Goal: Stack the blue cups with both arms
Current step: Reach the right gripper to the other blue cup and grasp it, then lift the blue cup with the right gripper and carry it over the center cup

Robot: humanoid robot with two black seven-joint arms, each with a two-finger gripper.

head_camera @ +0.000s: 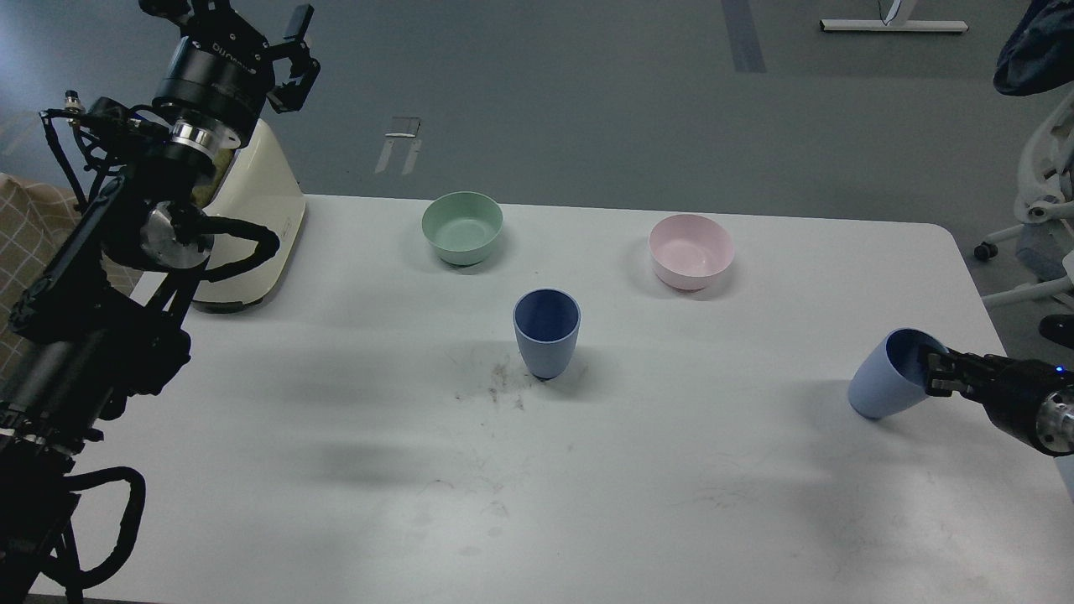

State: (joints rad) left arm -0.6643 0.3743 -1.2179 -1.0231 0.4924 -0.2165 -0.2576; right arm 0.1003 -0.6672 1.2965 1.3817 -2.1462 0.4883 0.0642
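One blue cup (546,333) stands upright near the middle of the white table (352,436). A second blue cup (879,386) is at the right edge, tilted with its mouth toward the right. My right gripper (930,375) comes in from the right and is shut on that cup's rim, one finger inside the mouth. My left gripper (243,29) is raised high at the far left, above the cream appliance, with its fingers spread and nothing in them, far from both cups.
A mint-green bowl (462,226) and a pink bowl (690,250) stand at the back of the table. A cream appliance (252,226) stands at the back left corner. An office chair (1040,218) is past the right edge.
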